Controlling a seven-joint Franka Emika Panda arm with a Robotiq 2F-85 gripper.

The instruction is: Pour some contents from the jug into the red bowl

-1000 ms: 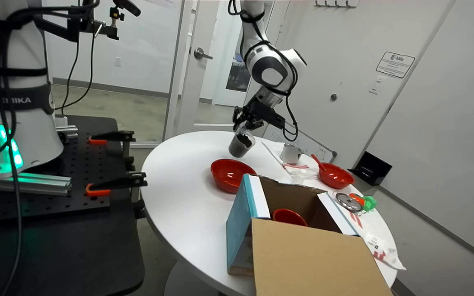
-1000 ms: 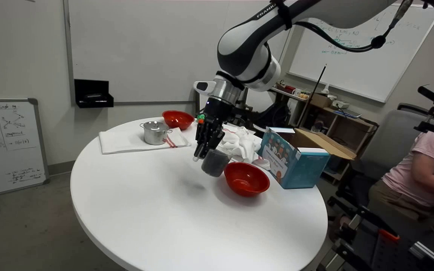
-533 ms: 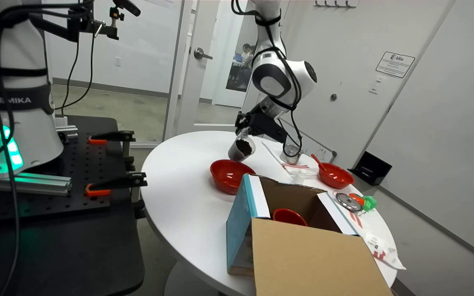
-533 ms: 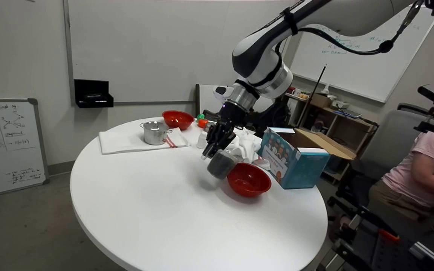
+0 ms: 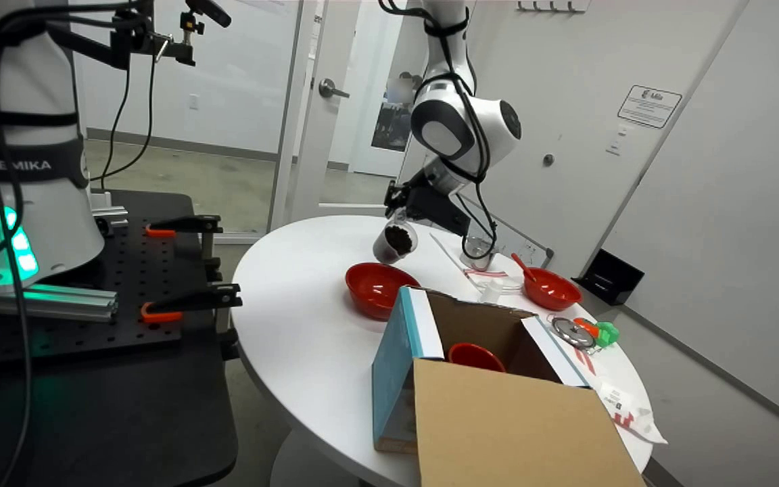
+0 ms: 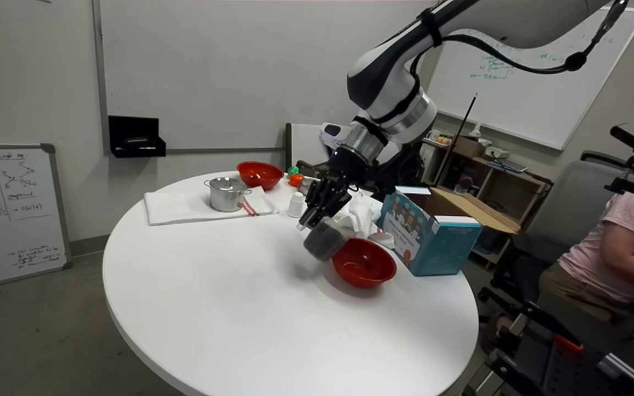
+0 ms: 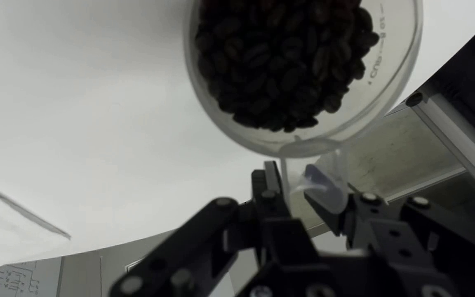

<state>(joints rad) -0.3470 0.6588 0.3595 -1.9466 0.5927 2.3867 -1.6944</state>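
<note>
Whiteboard (image 6: 229,77) is hanging on pale wall (image 6: 31,71); grey floor (image 6: 31,335) is showing below worktop (image 6: 284,330); shelf (image 6: 507,190) is standing behind.

- Find free passage across the near part of the white table (image 6: 229,324) up to the red bowl (image 6: 365,265), in an exterior view.
- Meet the tilted jug (image 6: 320,239) above the table, close to the bowl's rim, blocking that side.
- Meet the box (image 6: 452,250) near the bowl, flap (image 5: 518,426) spread outward.
- See room between jug and lidded pot (image 6: 227,195), well apart.
</note>
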